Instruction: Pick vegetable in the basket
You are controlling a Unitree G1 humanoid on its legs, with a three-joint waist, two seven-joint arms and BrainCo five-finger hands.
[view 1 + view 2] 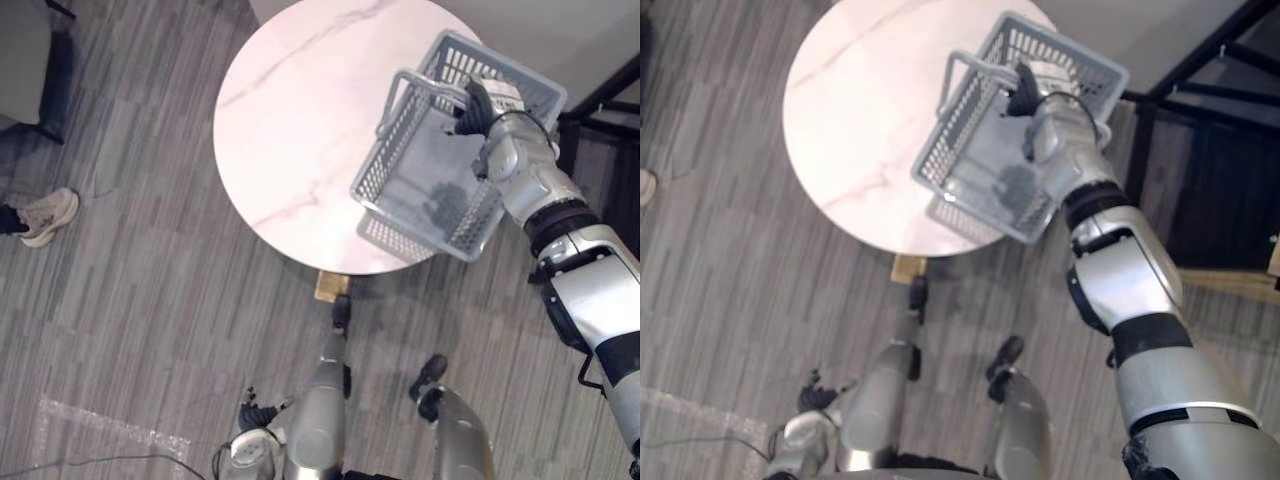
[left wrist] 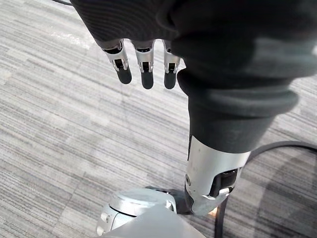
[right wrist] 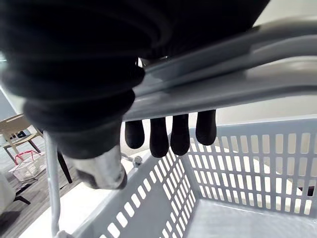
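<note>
One grey basket (image 1: 390, 170) hangs tilted under the right hand (image 1: 478, 108), whose fingers clench its handles (image 3: 237, 87) above the table (image 1: 300, 120); the left hand (image 2: 133, 25) hangs relaxed, fingers straight.

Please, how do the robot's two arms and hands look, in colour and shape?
The right arm is made of rounded silver-grey shells with black bands at the joints. The right hand and the left hand wear dark ribbed covers; their silver fingers end in dark tips.
</note>
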